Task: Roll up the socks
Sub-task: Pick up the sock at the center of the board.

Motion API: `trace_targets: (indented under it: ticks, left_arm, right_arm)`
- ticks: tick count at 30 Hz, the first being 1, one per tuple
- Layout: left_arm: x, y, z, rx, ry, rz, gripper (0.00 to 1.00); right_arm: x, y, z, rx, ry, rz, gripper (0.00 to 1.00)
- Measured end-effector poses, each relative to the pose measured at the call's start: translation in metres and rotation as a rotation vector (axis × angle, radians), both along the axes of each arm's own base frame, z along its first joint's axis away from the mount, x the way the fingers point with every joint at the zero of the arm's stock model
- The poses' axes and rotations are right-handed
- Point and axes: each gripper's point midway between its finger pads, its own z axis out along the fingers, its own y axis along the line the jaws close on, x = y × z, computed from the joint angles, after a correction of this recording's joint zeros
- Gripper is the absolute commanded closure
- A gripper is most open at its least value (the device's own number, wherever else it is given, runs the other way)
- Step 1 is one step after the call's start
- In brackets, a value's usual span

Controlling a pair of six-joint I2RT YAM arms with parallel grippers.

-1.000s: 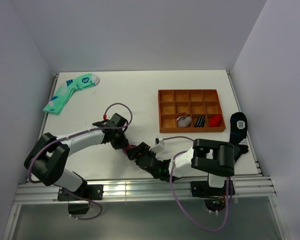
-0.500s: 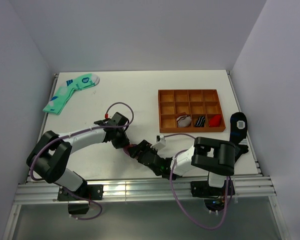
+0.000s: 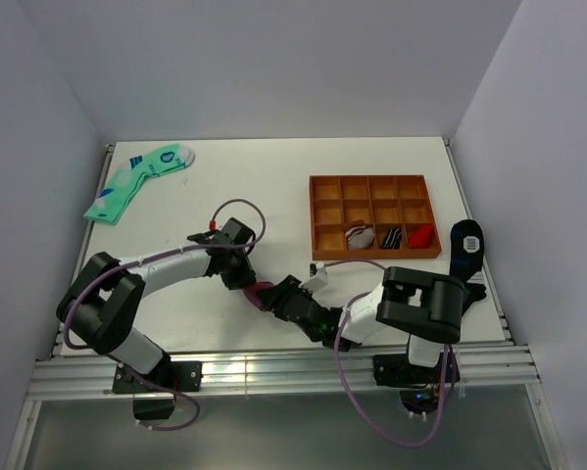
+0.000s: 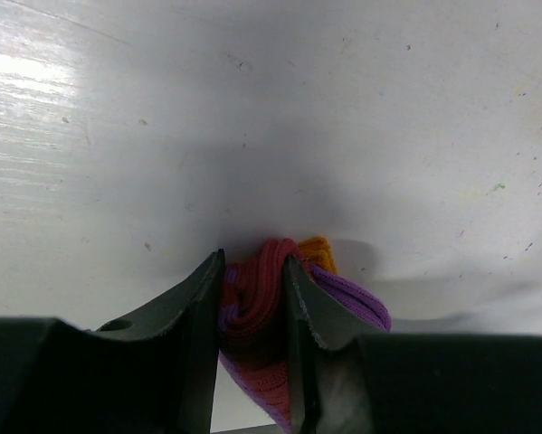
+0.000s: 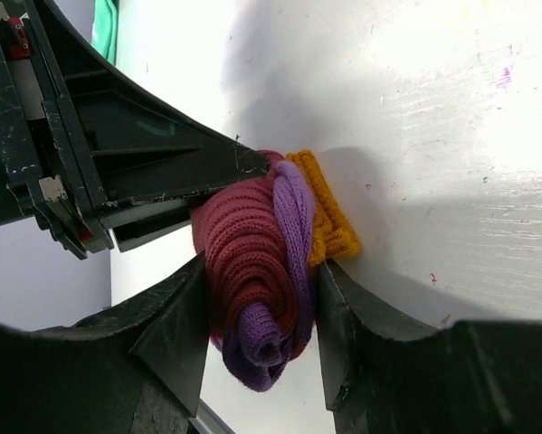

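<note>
At the near middle of the white table [image 3: 273,186], just ahead of the two arm bases, the maroon-red striped knit socks [image 5: 243,240] sit wound into a tight bundle. Purple knit coils through the end of the bundle, and an orange-mustard cuff sticks out at one side, against the tabletop.

The right gripper [image 5: 257,271] has one black finger on each flank of the bundle, both pressed against the knit. The left gripper [image 4: 252,271] comes in from the opposite side and is clamped on the same bundle, with a fold of red and purple knit pinched between its narrowly parted fingers. From above, the two grippers meet nearly tip to tip and only a sliver of red shows between them.

Farther back and to the right lies an orange-brown compartment tray [image 3: 314,215]. Three cells of its near row each hold a small bundle: one pale, one dark striped, one red. Beside it, at the table's right edge, lies a black sock with a white patch [image 3: 466,245]. In the far left corner lie mint-green socks with blue marks [image 3: 136,181], well apart from everything else.
</note>
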Motion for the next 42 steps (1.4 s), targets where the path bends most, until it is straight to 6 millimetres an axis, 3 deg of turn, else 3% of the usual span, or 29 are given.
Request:
trace_targets:
  ticks: [7, 10, 15, 24, 34, 37, 42]
  left_arm:
    - [0.001, -0.001, 0.002, 0.007, -0.003, -0.017, 1.0]
    - [0.002, -0.001, 0.003, 0.012, -0.007, -0.026, 0.93]
    - [0.002, -0.001, 0.006, 0.021, -0.017, -0.034, 0.75]
    - [0.0, 0.0, 0.015, 0.034, -0.033, -0.056, 0.61]
    - [0.004, 0.022, 0.038, 0.052, -0.075, -0.044, 0.6]
    - [0.009, 0.033, 0.051, 0.05, -0.108, -0.02, 0.61]
    - [0.012, 0.035, 0.071, 0.021, -0.17, -0.016, 0.62]
  right_arm:
    - [0.001, 0.001, -0.001, 0.013, 0.008, 0.016, 0.92]
    - [0.001, 0.001, -0.001, 0.016, 0.017, 0.019, 1.0]
    - [0.001, 0.0, -0.002, 0.018, 0.033, 0.025, 1.0]
    - [0.0, -0.009, -0.003, 0.025, 0.066, 0.037, 1.0]
    - [0.003, -0.031, -0.003, 0.035, 0.082, 0.014, 1.0]
    - [0.008, -0.039, 0.0, 0.022, 0.079, -0.005, 1.0]
    - [0.013, -0.051, 0.008, -0.011, 0.067, -0.017, 1.0]
